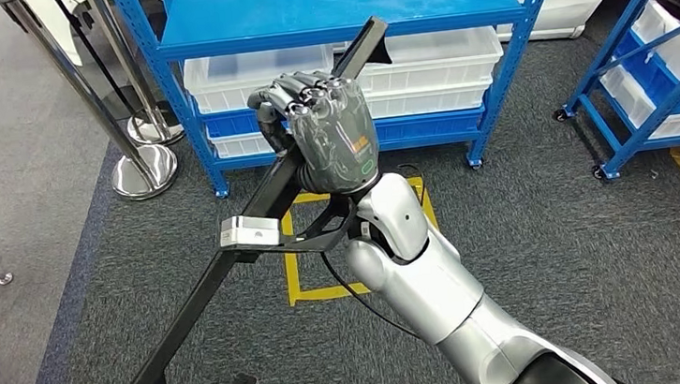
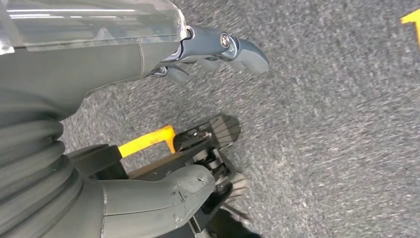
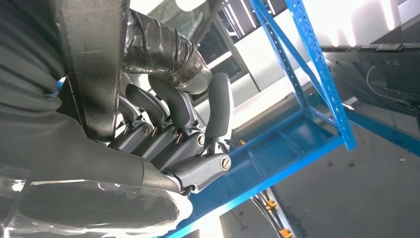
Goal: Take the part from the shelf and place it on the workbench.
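Right hand wrapped tight round long black bar part, held off blue shelf | looks stiff, heavy-ish, lever-prone; gripped nearer upper end | left hand holds nothing, fingers loosely apart

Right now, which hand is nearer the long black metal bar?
Right. The right hand grips the long black metal bar partway along it; the left hand hangs over the grey carpet, holding nothing.

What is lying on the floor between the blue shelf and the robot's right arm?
In the head view, grey carpet with a yellow tape square lies between the blue shelf and the right arm; the held black part crosses above it.
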`<move>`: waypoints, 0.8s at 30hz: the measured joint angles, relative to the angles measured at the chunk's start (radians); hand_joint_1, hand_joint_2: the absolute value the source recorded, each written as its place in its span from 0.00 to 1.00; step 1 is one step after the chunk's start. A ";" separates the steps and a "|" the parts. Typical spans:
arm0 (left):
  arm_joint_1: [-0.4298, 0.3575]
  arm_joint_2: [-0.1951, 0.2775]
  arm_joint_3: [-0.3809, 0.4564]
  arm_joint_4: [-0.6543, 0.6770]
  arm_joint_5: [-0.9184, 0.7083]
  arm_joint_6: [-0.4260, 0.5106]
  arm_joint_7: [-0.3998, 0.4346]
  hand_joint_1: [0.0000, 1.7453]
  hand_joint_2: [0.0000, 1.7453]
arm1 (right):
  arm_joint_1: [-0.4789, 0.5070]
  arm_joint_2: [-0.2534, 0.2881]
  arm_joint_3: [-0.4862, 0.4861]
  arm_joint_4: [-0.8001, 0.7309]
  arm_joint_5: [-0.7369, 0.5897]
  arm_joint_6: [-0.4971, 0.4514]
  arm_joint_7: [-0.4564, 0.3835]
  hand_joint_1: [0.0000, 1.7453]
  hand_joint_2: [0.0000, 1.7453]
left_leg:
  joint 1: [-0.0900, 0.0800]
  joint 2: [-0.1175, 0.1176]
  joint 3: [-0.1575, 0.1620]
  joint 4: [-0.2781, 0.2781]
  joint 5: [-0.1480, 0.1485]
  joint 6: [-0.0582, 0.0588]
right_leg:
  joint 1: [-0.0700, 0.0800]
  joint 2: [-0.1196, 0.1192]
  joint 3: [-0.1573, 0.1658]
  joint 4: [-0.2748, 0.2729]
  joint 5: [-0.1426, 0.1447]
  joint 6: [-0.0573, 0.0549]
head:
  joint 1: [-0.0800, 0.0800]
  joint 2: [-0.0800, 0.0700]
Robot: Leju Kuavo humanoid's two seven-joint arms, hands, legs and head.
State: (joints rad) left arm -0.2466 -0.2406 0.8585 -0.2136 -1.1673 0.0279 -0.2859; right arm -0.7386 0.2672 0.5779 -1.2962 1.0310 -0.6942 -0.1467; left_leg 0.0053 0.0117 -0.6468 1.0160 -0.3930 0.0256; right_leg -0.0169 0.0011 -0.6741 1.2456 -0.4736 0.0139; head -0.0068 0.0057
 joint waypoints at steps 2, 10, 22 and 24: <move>0.001 -0.001 0.001 0.000 0.004 0.006 -0.006 0.00 1.00 | 0.001 0.000 0.010 -0.001 -0.009 0.002 0.002 1.00 1.00 | -0.002 -0.001 -0.023 0.010 0.017 -0.010 | 0.003 0.001 0.098 -0.131 -0.027 -0.006 | -0.001 0.000; 0.016 -0.007 0.003 0.002 -0.004 0.009 0.007 0.00 1.00 | 0.011 -0.010 0.033 -0.001 -0.015 -0.001 0.008 1.00 1.00 | 0.008 -0.007 -0.090 0.162 -0.125 -0.048 | 0.009 -0.004 0.061 -0.213 0.031 -0.061 | -0.002 0.000; -0.003 0.015 0.014 0.002 0.014 0.019 -0.012 0.00 1.00 | 0.021 -0.018 0.071 -0.022 -0.031 -0.002 -0.001 1.00 1.00 | -0.004 -0.008 0.149 -0.029 -0.103 -0.002 | 0.011 -0.003 -0.060 -0.220 0.149 -0.023 | -0.001 0.000; -0.004 0.015 0.015 0.002 0.014 0.019 -0.012 0.00 1.00 | 0.022 -0.020 0.072 -0.023 -0.034 -0.003 -0.001 1.00 1.00 | 0.001 -0.003 0.125 -0.037 -0.070 0.013 | 0.010 -0.001 -0.084 -0.147 0.054 -0.014 | -0.001 0.000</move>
State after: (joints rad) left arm -0.2502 -0.2254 0.8734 -0.2121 -1.1533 0.0472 -0.2979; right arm -0.7168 0.2468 0.6499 -1.3192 0.9968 -0.6971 -0.1479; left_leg 0.0059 0.0088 -0.5215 0.9787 -0.4628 0.0384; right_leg -0.0069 -0.0003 -0.7578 1.0983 -0.4196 -0.0003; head -0.0073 0.0057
